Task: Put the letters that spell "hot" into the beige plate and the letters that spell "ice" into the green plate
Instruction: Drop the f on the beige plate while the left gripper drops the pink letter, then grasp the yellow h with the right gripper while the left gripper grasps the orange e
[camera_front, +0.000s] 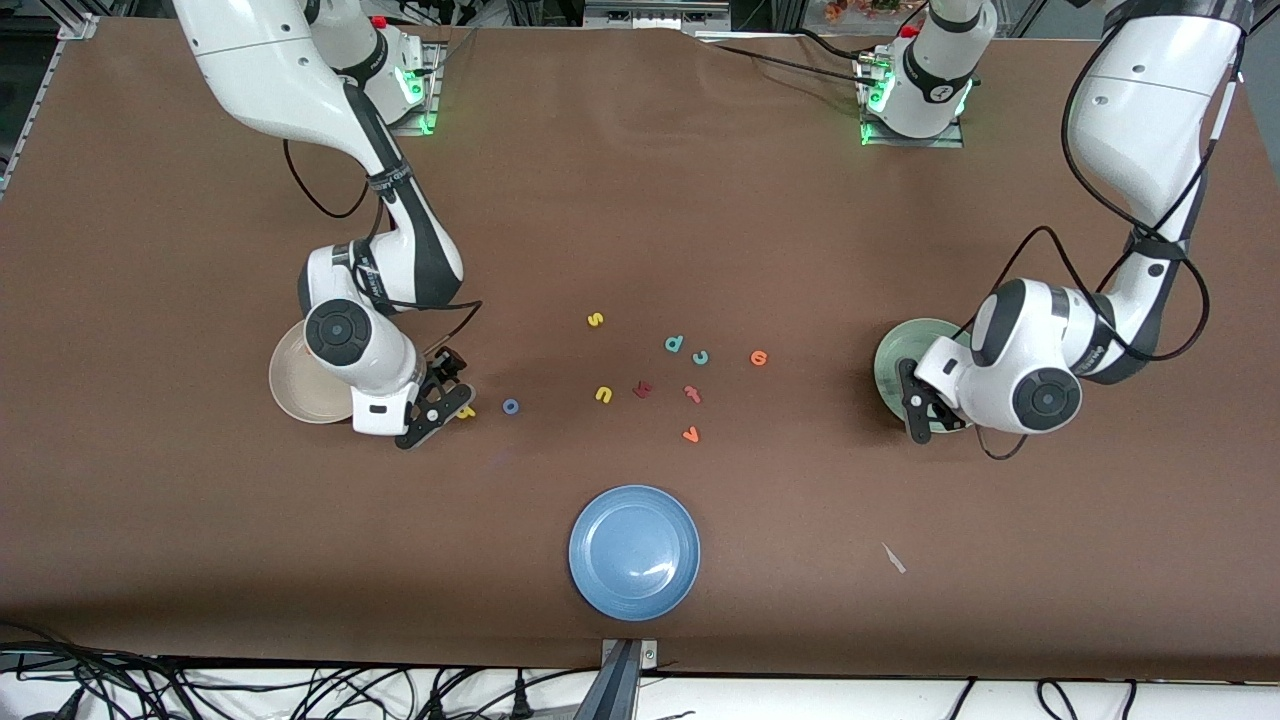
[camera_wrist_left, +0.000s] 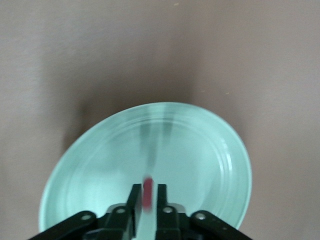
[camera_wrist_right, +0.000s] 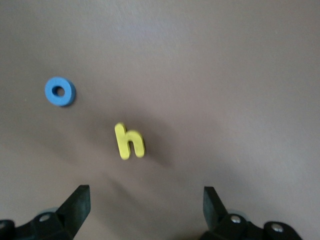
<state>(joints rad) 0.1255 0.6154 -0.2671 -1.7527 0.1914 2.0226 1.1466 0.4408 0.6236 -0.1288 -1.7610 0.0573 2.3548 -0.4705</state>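
My left gripper (camera_front: 915, 405) hangs over the green plate (camera_front: 905, 345). In the left wrist view the dark red "i" (camera_wrist_left: 148, 192) shows as a blurred streak between the fingertips (camera_wrist_left: 135, 192), with a thin gap on each side and the plate (camera_wrist_left: 200, 150) underneath. My right gripper (camera_front: 440, 400) stands wide open over the yellow "h" (camera_wrist_right: 129, 141) beside the beige plate (camera_front: 295, 390). The blue "o" (camera_front: 510, 406) lies just past it. Teal "c" (camera_front: 700, 357), orange "e" (camera_front: 759, 357) and an orange-red "t"-like letter (camera_front: 692, 394) lie mid-table.
Other letters lie mid-table: yellow "s" (camera_front: 595, 320), yellow "u" (camera_front: 603, 394), teal "d" (camera_front: 674, 344), a dark red letter (camera_front: 642, 389), orange "v" (camera_front: 690, 434). A blue plate (camera_front: 634, 552) sits nearest the front camera. The right arm covers part of the beige plate.
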